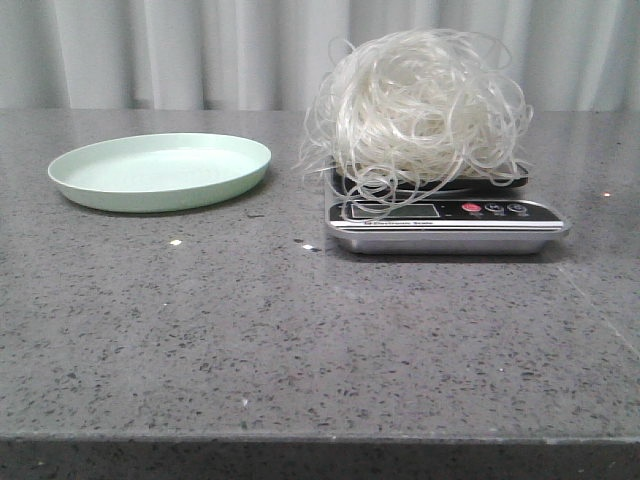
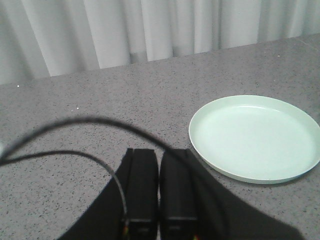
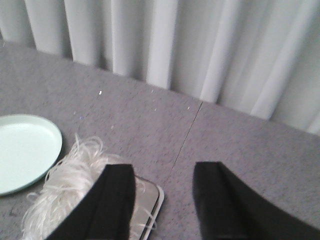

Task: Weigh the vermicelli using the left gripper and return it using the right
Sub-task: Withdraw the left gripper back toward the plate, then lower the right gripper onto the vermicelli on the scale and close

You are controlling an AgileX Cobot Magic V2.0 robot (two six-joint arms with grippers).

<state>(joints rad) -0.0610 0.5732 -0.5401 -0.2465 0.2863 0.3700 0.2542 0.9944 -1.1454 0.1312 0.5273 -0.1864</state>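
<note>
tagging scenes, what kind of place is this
Probably a staged test bench with a kitchen theme: a speckled grey countertop, a plain white curtain behind, and vermicelli on a digital scale beside an empty plate.

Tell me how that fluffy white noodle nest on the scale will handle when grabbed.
The fluffy nest of translucent white vermicelli probably weighs little, being mostly air. Loose loops overhang the silver digital scale, so strands may snag or trail. It likely compresses and springs back rather than holding stiff.
</note>
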